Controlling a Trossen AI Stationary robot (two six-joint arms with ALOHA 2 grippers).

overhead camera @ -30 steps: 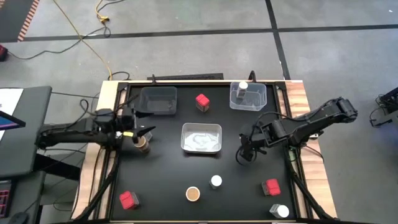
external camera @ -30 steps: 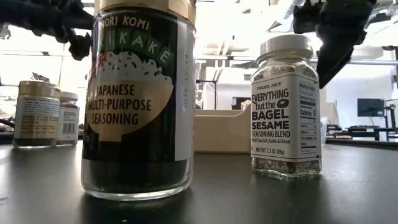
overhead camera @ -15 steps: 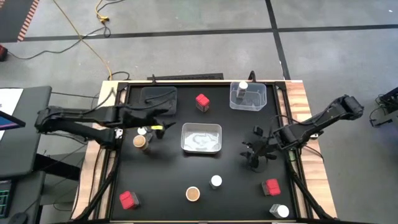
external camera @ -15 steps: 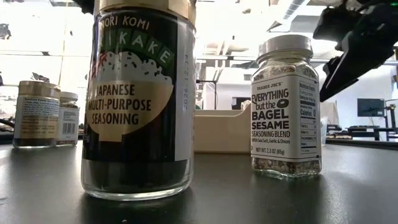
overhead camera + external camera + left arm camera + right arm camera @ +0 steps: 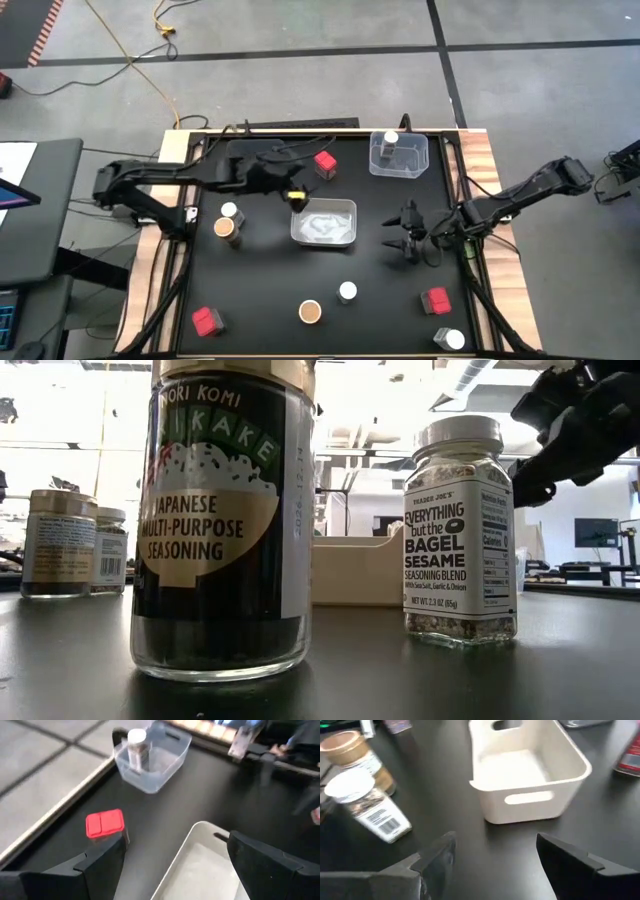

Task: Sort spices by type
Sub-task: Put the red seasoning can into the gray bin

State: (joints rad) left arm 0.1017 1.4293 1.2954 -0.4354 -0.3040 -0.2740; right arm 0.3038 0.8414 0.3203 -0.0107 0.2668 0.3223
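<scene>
Black table (image 5: 260, 285) with 3 trays (image 5: 324, 222) and scattered spice containers (image 5: 347, 292).

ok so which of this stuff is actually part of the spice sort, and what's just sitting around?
In the job: three red spice containers; four white-lidded jars; two brown-topped jars.
Not spices: white tray; clear tray; yellow cable on the floor.

Eight spice containers (image 5: 324, 163) upright, scattered on table; one jar (image 5: 390, 147) in tray.
</scene>
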